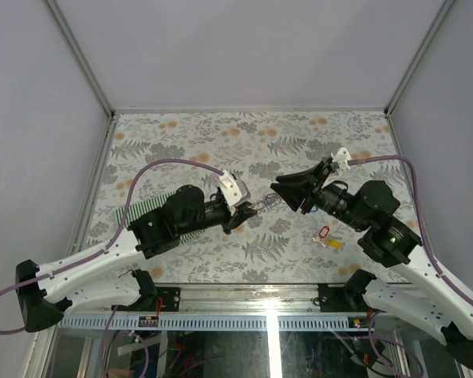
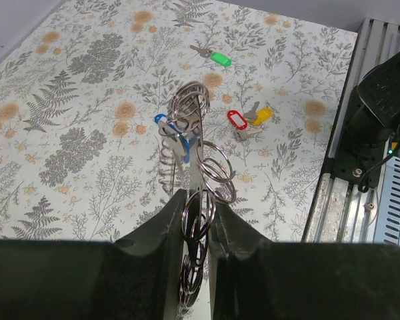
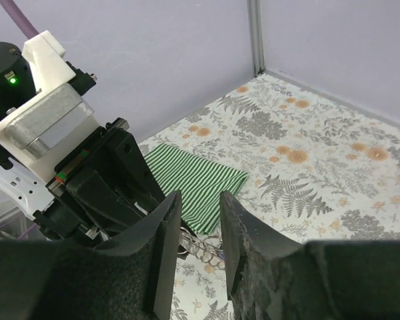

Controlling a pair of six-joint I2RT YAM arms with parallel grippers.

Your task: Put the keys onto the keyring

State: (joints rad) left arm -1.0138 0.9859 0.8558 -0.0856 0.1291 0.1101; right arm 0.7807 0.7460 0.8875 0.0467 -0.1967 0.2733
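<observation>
Left fingers (image 2: 157, 247) pinch the keyring (image 2: 190, 113) above the desk (image 2: 87, 100); a blue key (image 2: 161, 121) appears threaded on it. Right fingers (image 3: 161, 253) stand parted, empty, close by. Next move, as judged: close the right fingers on the keyring.

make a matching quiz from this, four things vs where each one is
1 keyring
2 blue key
3 green key
4 red key

a lying alone on the table
b beside the yellow key
c clamped in the left gripper
d against the keyring's coils

Pairs: 1-c, 2-d, 3-a, 4-b
</observation>
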